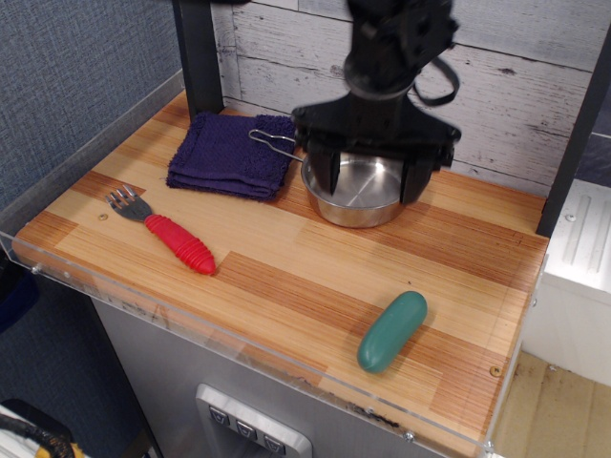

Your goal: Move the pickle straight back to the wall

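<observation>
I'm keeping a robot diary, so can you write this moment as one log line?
phase: approach | tool: open, empty, above pan | pickle: untouched, front right of counter | wall: not yet reached

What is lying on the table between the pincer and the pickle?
Nothing: in the observation.image view only bare wooden tabletop stretches from the open pincer, above the steel pan, to the pickle.

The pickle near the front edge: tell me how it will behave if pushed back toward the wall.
The pickle looks smooth and rounded, so it will probably roll or swivel rather than slide straight. Its glossy skin may slip between the gripper fingers. It looks like rigid plastic, likely light and unlikely to bend.
</observation>
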